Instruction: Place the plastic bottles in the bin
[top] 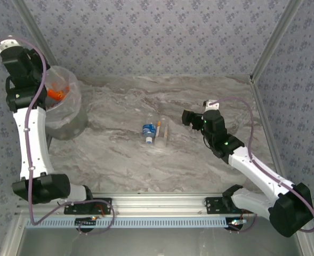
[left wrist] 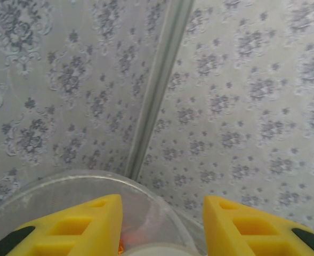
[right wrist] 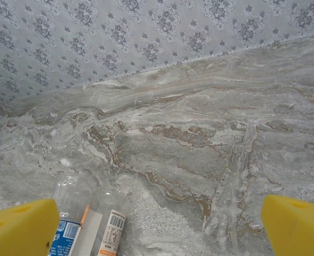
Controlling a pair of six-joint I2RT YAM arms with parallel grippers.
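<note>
The left arm stands high at the left side of the table, and its gripper (left wrist: 162, 204) hangs above the bin (top: 66, 114). The yellow fingers (left wrist: 87, 224) are partly open and hold something between them. In the left wrist view, the curved rim of the bin lies just below the fingers, in front of the wallpaper corner. From above, bottles with orange labels (top: 57, 94) can be seen inside the bin, through its clear liner.

Two bottles are lying on the marble table top (top: 119, 160), near its middle and well apart from the bin. The blue-labelled bottle (top: 148, 131) lies just beside a second bottle (top: 161, 130), which has a white and orange label.

The right gripper (top: 187, 118) is well above the table, to the right of this pair and near it, not touching. Its fingers (right wrist: 298, 224) are opened very wide and empty. In the right wrist view, the blue-labelled bottle (right wrist: 66, 226) and the second bottle (right wrist: 112, 232) lie just beside the finger on the left of the view, off the middle of the opening.
</note>
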